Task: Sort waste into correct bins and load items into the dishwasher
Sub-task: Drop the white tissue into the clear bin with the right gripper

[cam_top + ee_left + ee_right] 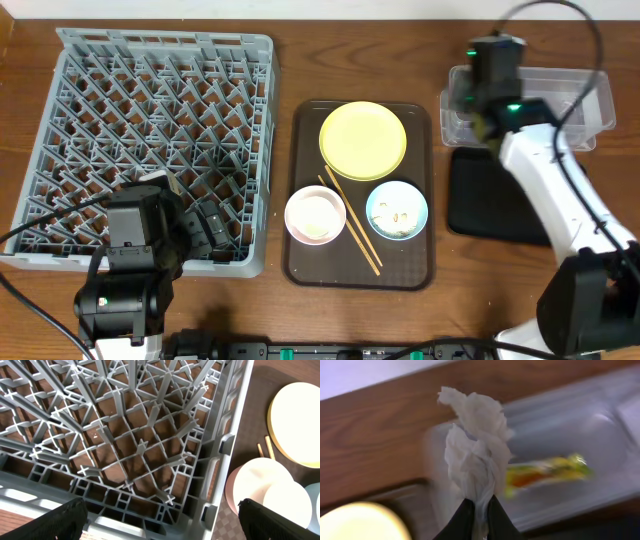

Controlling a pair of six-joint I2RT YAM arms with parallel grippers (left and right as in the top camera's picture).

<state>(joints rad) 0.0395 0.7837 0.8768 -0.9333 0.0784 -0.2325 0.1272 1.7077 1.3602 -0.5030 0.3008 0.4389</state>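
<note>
Right tool [476, 510] pinching the tissue [475, 445] above the tub [605, 420], where a motion-blurred wrapper [545, 472] lies; left tool [165, 520], spread wide over the rack [125, 435] corner, shows only its fingertips.

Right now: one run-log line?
right pincer: shut on tissue, above clear tub | wrapper: in tub | left pincer: open, over rack | plate, pink bowl, blue bowl, chopsticks: on brown tray

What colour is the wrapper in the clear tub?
The wrapper is green and orange; right wrist view.
</note>
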